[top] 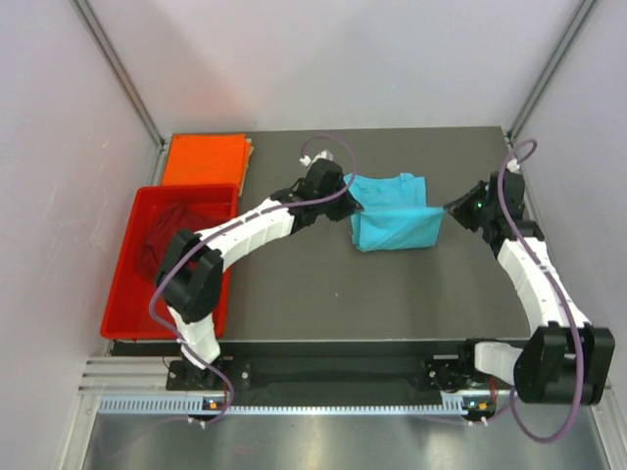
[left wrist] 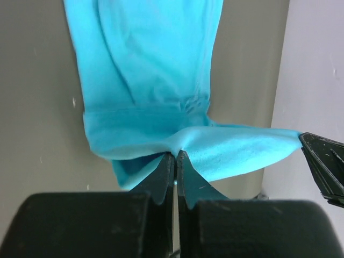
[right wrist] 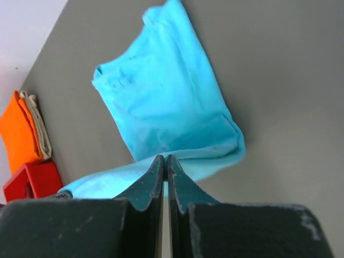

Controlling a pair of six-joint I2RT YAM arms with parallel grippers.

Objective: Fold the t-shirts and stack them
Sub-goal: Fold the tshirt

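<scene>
The turquoise-blue t-shirt [top: 392, 211] lies partly folded at the back middle of the table. Its near edge is lifted and stretched taut between my two grippers. My left gripper [top: 353, 208] is shut on the edge's left end, and its closed tips [left wrist: 176, 156] pinch the cloth [left wrist: 145, 64]. My right gripper [top: 449, 209] is shut on the right end, tips [right wrist: 165, 158] together on the fabric [right wrist: 161, 107]. A folded orange t-shirt [top: 204, 160] rests at the back left corner. The dark maroon t-shirt [top: 168, 233] lies crumpled in the red tray.
The red plastic tray [top: 125, 294] stands along the table's left edge, under my left arm's lower links. White walls close in the back and both sides. A pale cloth edge [right wrist: 37, 123] shows beside the orange shirt [right wrist: 19, 129].
</scene>
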